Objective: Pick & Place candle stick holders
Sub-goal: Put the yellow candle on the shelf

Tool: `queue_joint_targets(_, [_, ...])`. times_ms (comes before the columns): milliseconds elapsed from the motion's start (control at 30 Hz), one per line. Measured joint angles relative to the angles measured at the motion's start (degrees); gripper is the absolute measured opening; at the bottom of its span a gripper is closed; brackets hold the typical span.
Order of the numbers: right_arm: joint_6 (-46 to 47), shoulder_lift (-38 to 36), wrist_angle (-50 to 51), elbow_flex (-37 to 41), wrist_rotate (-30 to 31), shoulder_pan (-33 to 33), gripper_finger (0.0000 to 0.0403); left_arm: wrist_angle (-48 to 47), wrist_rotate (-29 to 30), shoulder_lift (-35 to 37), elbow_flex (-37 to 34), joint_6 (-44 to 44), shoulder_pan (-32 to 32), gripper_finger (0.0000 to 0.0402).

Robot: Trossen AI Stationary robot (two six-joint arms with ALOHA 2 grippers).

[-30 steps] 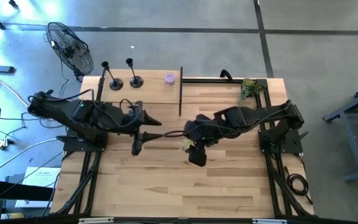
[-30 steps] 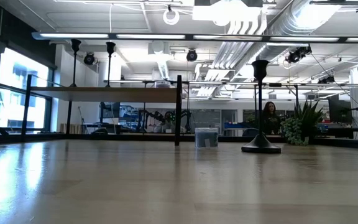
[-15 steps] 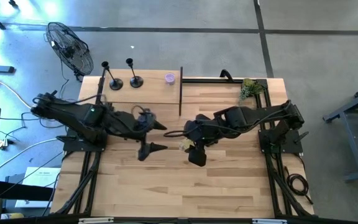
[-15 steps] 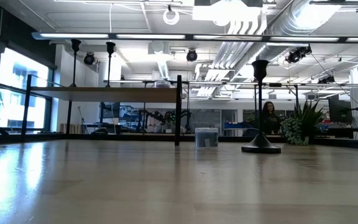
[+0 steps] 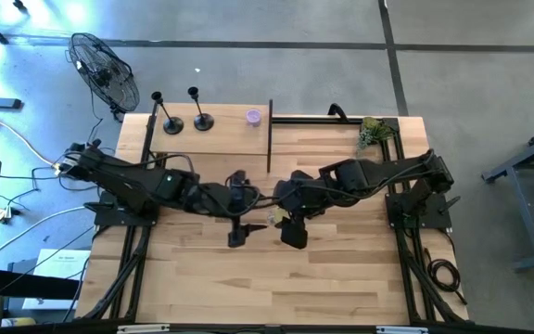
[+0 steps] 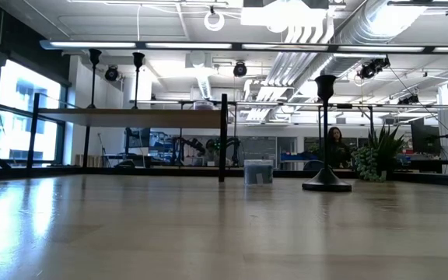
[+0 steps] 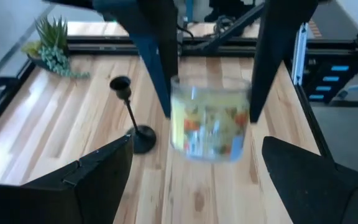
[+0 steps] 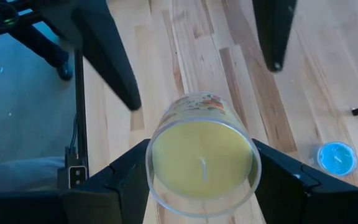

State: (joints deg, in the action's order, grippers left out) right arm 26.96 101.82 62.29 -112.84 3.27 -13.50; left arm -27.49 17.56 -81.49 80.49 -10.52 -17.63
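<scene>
Right gripper (image 8: 201, 180): fingers closed on a glass jar candle (image 8: 201, 158), held at table centre. Left gripper (image 7: 194, 168): fingers spread wide, empty, facing the jar from just in front, not touching. Candle stick holders: one (image 7: 132, 115) upright beside the jar, off to one side of the left jaws; two (image 5: 167, 111) (image 5: 198, 109) upright on the raised shelf (image 5: 221, 134) at the far edge, well apart from both jaws. Bare wood near the front edge.

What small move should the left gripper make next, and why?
Probably ease the left gripper forward until its open fingers straddle the candle jar. The right gripper holds the jar out, and it sits just ahead of the left fingers, roughly centred between them, so a handover looks ready.
</scene>
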Motion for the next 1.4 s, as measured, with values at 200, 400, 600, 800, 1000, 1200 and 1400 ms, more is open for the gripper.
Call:
queue_joint_targets(200, [0.00,0.00,-0.07,0.00,0.00,0.00,0.0221,3.25,-0.37,-0.11,0.00,0.21,0.04,0.0348])
queue_joint_targets(400, [0.00,0.00,-0.09,0.00,0.00,0.00,0.0221,3.34,-1.92,-0.16,0.00,-0.24,0.77,0.0348])
queue_joint_targets(600, [-0.02,0.00,-0.09,0.00,0.00,0.00,0.0221,2.84,-7.18,-0.16,0.00,-3.48,3.59,0.0348])
queue_joint_targets(800, [-0.31,0.00,-0.09,0.00,0.00,0.00,0.0221,1.71,-11.34,-0.16,0.00,-3.47,4.61,0.0348])
queue_joint_targets(1000, [-0.46,0.00,-0.09,0.00,0.00,0.00,0.0221,0.21,-14.21,-1.43,0.03,-3.21,4.61,0.0348])
queue_joint_targets(1200, [-0.48,0.00,-0.27,0.00,-0.02,0.00,0.0221,-0.14,-12.17,-3.53,-0.11,-2.58,4.63,0.0348])
queue_joint_targets(1400, [-0.48,0.00,-0.18,0.00,-0.08,0.00,0.0221,2.47,-11.33,-4.69,0.01,0.17,4.66,0.0348])
